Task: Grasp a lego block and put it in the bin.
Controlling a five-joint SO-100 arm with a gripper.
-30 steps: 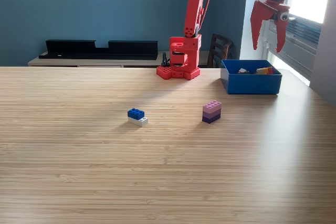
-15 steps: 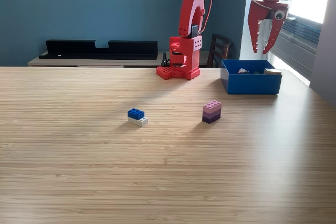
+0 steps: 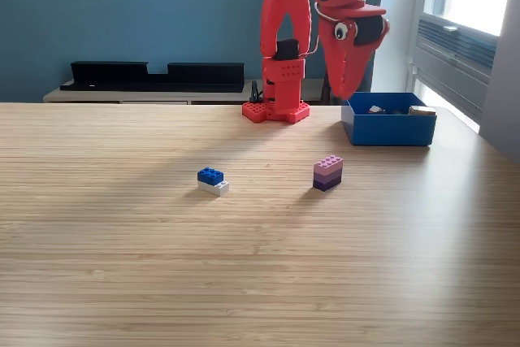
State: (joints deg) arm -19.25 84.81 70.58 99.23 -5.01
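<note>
My gripper (image 3: 349,87) empty, opening unclear edge-on. Between picks; next descend over blue-white block at the left.

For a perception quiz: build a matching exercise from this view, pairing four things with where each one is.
Things:
1. bin
2. pink and purple block
3. blue and white block
4. gripper

Places:
A. on the table near its middle, furthest to the exterior view's left of the four
B. in the air, above the table
C. on the table, in front of the bin's left end in this view
D. on the table at the exterior view's right, holding small pieces

Pairs: 1-D, 2-C, 3-A, 4-B
</note>
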